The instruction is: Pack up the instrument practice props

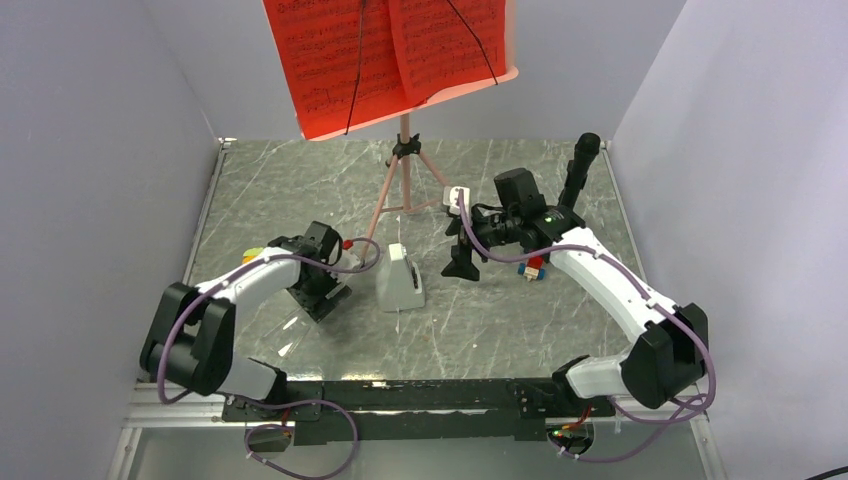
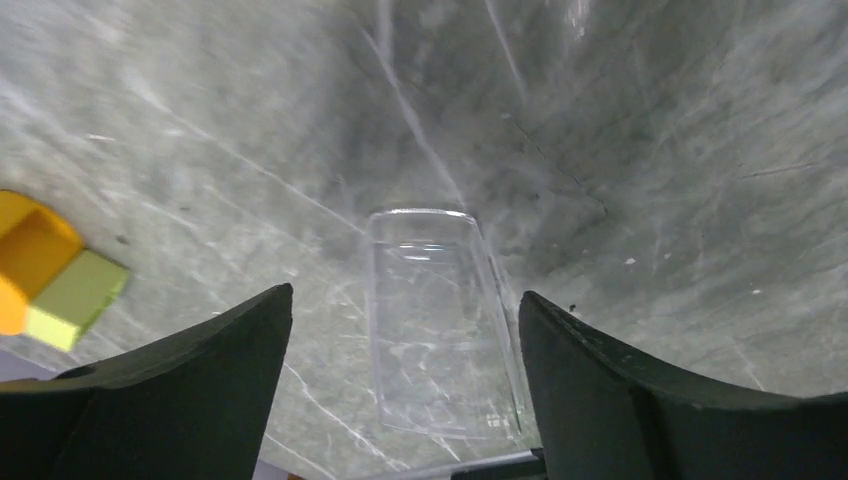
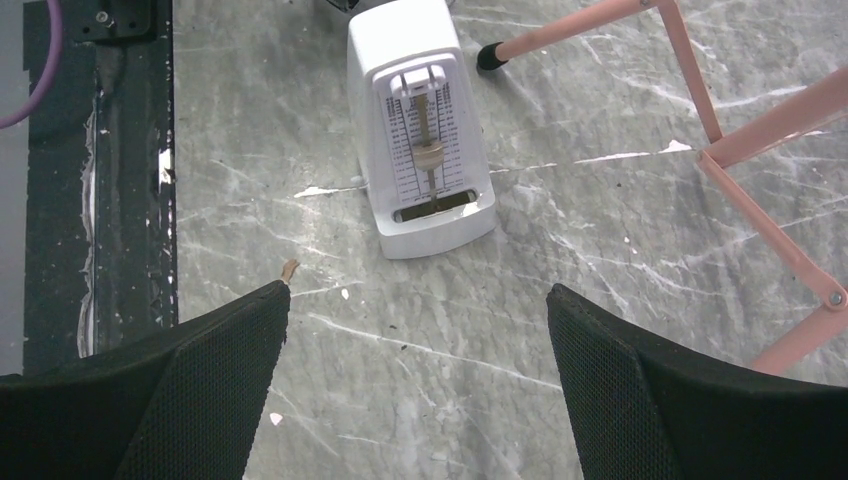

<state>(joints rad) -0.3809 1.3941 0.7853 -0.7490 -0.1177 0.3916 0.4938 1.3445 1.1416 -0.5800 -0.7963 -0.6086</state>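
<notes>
The pink music stand (image 1: 404, 175) stands on its tripod at the back middle, and the red sheet-music pages (image 1: 390, 55) rest on its desk. Its pink legs also show in the right wrist view (image 3: 765, 150). The white wedge-shaped metronome (image 1: 399, 279) stands upright in the middle of the table, and shows in the right wrist view (image 3: 424, 130). My left gripper (image 1: 325, 297) is open and empty to the metronome's left, over a clear plastic piece (image 2: 440, 320). My right gripper (image 1: 462, 264) is open and empty to the metronome's right, pointing at it (image 3: 415, 300).
A yellow and green toy block (image 2: 50, 270) lies by the left arm (image 1: 250, 256). Multicoloured toy blocks (image 1: 535, 268) lie beside the right arm. A black upright post (image 1: 580, 165) stands at the back right. Grey walls close in three sides of the marble table (image 1: 270, 190).
</notes>
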